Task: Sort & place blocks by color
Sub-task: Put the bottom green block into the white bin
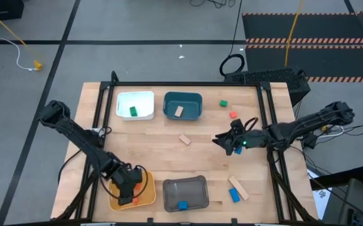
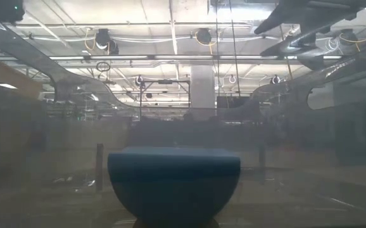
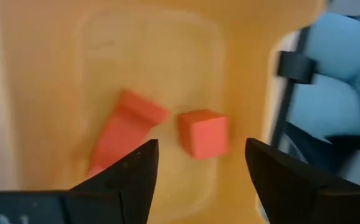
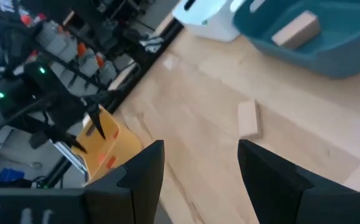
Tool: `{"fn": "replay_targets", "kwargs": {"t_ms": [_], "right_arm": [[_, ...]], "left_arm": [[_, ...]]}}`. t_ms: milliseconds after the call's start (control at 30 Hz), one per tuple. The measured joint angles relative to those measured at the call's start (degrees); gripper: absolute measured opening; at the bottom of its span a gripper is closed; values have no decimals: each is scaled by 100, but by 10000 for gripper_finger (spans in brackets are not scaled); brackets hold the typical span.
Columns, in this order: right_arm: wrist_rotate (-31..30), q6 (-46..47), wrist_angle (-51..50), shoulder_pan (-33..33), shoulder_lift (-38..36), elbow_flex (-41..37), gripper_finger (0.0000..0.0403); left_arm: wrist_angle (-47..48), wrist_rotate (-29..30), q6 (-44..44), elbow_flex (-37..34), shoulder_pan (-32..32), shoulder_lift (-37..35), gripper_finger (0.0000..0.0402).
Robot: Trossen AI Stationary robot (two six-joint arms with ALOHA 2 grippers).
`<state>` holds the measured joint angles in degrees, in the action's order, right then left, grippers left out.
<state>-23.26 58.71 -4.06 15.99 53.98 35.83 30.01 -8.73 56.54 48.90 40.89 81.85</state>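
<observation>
My left gripper point(image 1: 130, 191) hangs open over the yellow bin point(image 1: 145, 196) at the near left; in the left wrist view its fingers point(image 3: 198, 165) frame a red cube point(image 3: 203, 132) and a red bar point(image 3: 125, 129) lying on the bin floor. My right gripper point(image 1: 227, 142) is open above the table's right middle, holding nothing. A tan bar point(image 1: 184, 139) lies flat on the table left of it. A green cube point(image 1: 223, 103) and a red cube point(image 1: 233, 115) sit at the far right. A blue cube point(image 1: 234, 195) and a tan bar point(image 1: 238, 187) lie at the near right.
White bin point(image 1: 145, 112) holds a green block point(image 1: 133, 111); teal bin point(image 1: 191, 113) holds a tan block point(image 1: 179, 111); grey bin point(image 1: 169, 201) holds a blue block point(image 1: 182, 205). A tan bar lies on the wood between the far and near bins. The low view shows the blue block close up through the grey bin point(image 2: 173, 180).
</observation>
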Motion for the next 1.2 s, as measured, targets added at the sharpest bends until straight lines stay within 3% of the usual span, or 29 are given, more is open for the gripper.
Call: {"fn": "replay_targets", "kwargs": {"t_ms": [200, 467, 633, 800, 1000, 1200], "right_arm": [[236, -23, -784, -495, -639, 0, 194], [257, 175, -2105, -1080, -865, 0, 194], [418, 594, -3101, -1276, -828, 0, 194], [558, 616, -3315, -1390, -831, 6, 194], [234, -102, -3736, -1881, -770, 87, 194], [29, -1273, -3095, -2569, -562, 90, 194]], "left_arm": [[-623, -526, -303, 109, -209, -20, 243], [-737, -561, -1580, 910, -480, -22, 244], [-696, -107, -2393, 1369, -756, -24, 244], [-648, 725, -3041, 1543, -1116, -27, 244], [-760, 1636, -3347, 1550, -1744, -26, 244], [-790, 1660, -3240, 1550, -2347, -26, 244]]}}
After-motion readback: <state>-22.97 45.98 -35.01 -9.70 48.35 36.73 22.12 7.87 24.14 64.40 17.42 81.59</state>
